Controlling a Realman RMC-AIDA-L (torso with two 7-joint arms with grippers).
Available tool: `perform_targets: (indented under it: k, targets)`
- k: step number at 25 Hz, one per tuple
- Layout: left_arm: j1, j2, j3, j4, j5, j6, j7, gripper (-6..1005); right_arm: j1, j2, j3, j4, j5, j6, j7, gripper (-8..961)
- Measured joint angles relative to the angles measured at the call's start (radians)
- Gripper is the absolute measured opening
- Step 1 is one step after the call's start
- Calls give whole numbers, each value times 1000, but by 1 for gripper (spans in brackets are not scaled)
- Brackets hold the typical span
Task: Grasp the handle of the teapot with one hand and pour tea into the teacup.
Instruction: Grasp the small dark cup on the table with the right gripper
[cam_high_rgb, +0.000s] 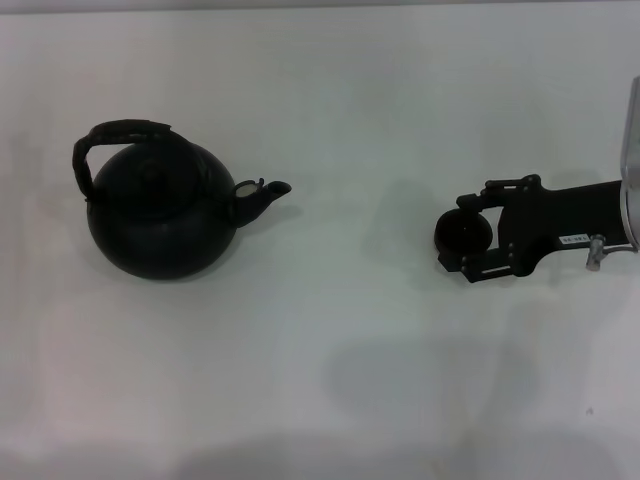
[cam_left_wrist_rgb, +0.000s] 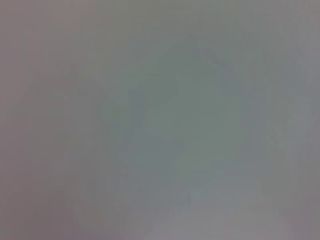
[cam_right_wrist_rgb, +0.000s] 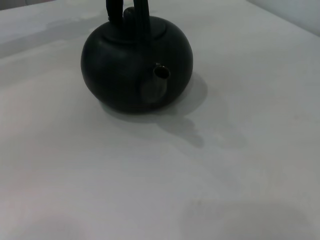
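Head view showed the right hand (cam_high_rgb: 470, 235) apparently clasping the teacup (cam_high_rgb: 463, 233), well apart from the teapot (cam_high_rgb: 165, 215), whose spout (cam_high_rgb: 270, 192) pointed toward it.

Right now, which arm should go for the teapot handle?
Left, probably. The teapot sits on the robot's left, its handle free. The right gripper is far off on the right, already around the teacup. The left arm isn't in view, so that's hedged.
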Motion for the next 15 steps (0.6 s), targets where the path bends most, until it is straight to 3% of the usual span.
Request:
perform_targets:
  k: [15]
  targets:
    - [5,-1,0,-1,1,5,0,834,0,0,5,9,0,-38,-10,857]
